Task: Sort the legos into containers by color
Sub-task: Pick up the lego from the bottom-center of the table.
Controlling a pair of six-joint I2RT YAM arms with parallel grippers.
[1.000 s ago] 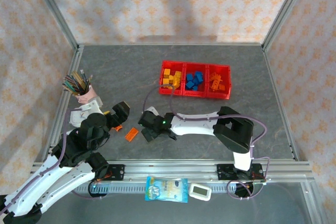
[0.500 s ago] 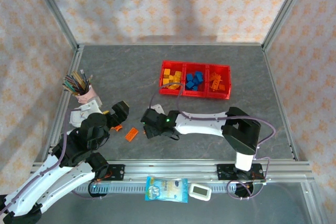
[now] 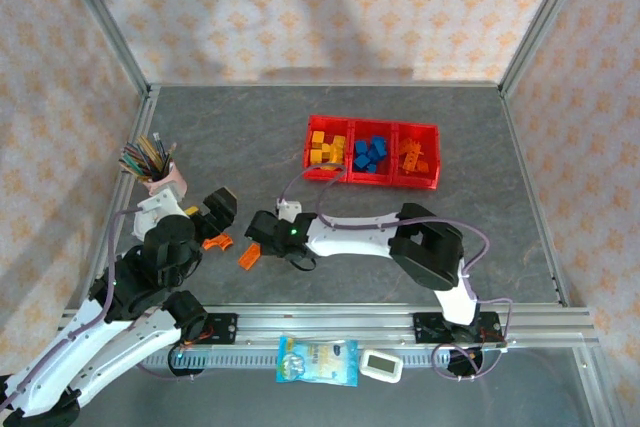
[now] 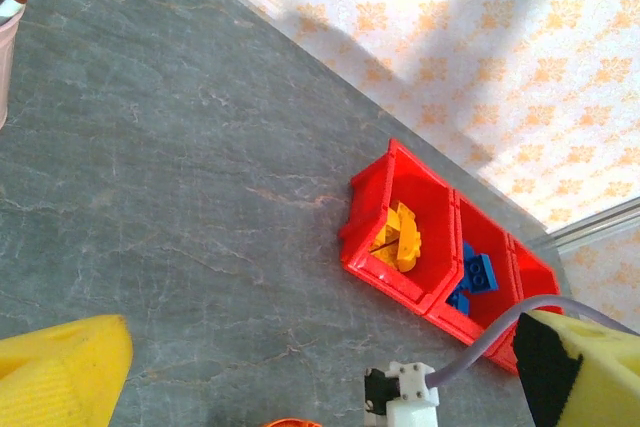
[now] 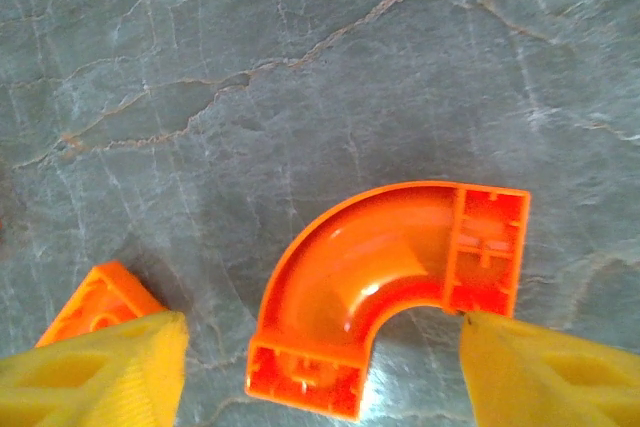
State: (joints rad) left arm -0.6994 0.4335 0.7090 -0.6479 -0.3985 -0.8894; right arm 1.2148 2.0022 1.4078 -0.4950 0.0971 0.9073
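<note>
Left-front of table (image 3: 250, 147): right gripper (image 5: 320, 372) wide open, empty, straddled orange arch (image 5: 335, 267); orange brick (image 5: 95, 312) beside. Left gripper (image 4: 320, 377) open, empty. Bins (image 3: 370, 184) held colour-sorted legos (image 3: 368, 154); two orange pieces unsorted.

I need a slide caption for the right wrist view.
Right gripper, open, over an orange arch lego on the table.

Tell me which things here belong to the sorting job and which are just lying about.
Job: red bins; yellow bricks, blue bricks and orange bricks inside them; orange arch brick and smaller orange brick, both unsorted.
Lying about: pink cup of pencils; blue snack packet; small white device.
</note>
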